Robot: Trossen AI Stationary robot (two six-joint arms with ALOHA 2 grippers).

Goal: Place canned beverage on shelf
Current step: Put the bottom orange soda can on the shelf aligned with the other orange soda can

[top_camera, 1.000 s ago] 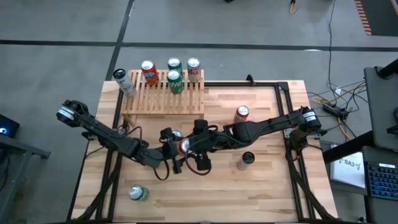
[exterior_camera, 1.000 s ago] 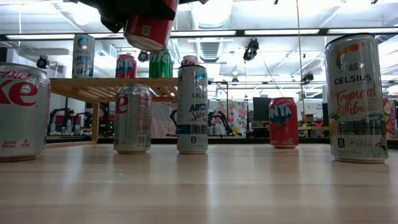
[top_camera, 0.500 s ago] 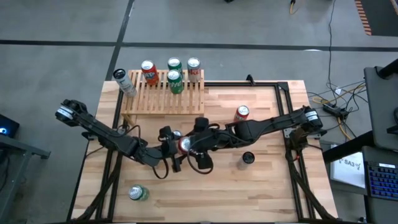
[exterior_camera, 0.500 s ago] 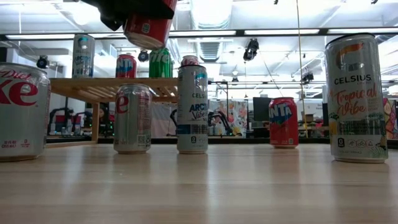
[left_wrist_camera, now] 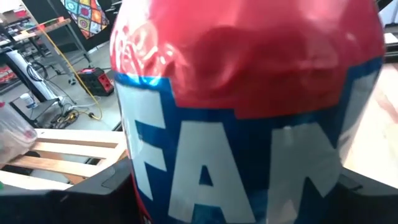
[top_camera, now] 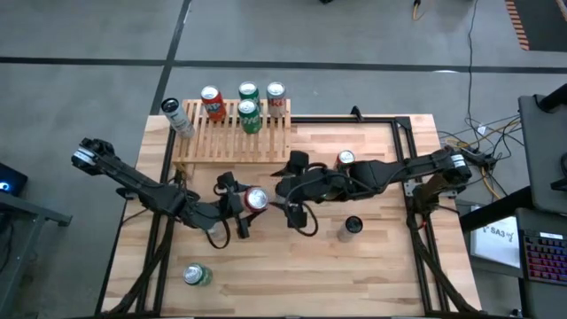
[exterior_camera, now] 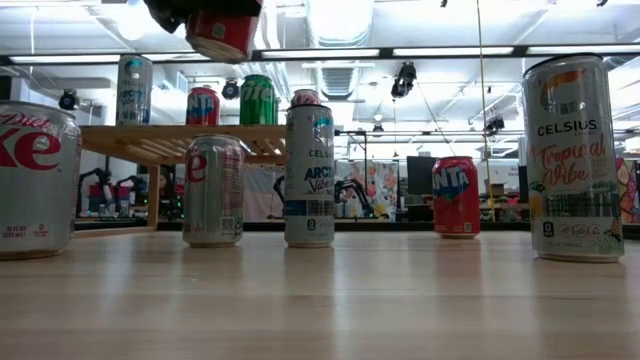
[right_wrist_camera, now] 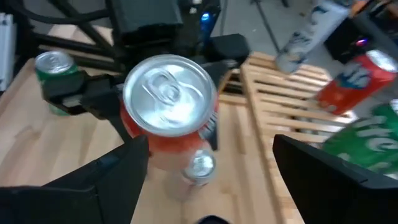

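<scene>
Two arms meet mid-table. The left gripper [top_camera: 245, 201] clamps the red can [top_camera: 256, 198] (label reads "FAN" in its wrist view), held above the table [top_camera: 372, 266] just in front of the shelf [top_camera: 232, 140]. The right gripper [top_camera: 285, 197], beside the can, is spread wide and holds nothing.

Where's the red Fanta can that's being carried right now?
High view: the red can is held aloft in the left gripper, just in front of the shelf.
</scene>
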